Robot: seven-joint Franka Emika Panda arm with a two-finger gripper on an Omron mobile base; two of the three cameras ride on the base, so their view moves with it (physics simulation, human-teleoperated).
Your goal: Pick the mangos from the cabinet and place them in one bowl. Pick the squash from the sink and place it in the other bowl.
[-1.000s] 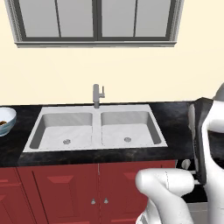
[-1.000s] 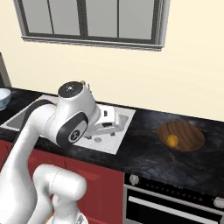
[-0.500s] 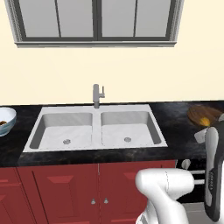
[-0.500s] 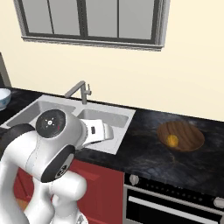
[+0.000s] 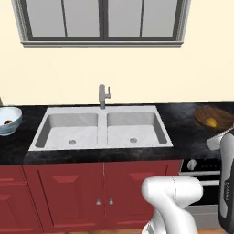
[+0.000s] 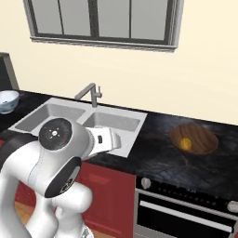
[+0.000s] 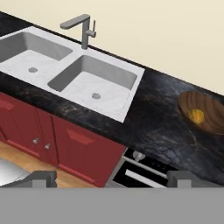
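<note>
Right now the gripper (image 7: 110,178) hangs with its fingers spread wide and nothing between them, its two dark fingertips (image 7: 41,177) looking down over the black stone counter (image 7: 153,118) and the red cabinet doors (image 7: 83,151) below it. Both basins of the sink (image 5: 101,128) lie bare, the grey faucet (image 5: 103,95) standing behind the divider. A brown wooden bowl (image 6: 193,139) sits on the counter well to the right of the sink, with a small yellow-orange piece (image 6: 185,143) inside it. At the far left, a pale bluish-white bowl (image 5: 10,119) rests on the counter, holding something dark (image 5: 7,122) that is too small to make out.
</note>
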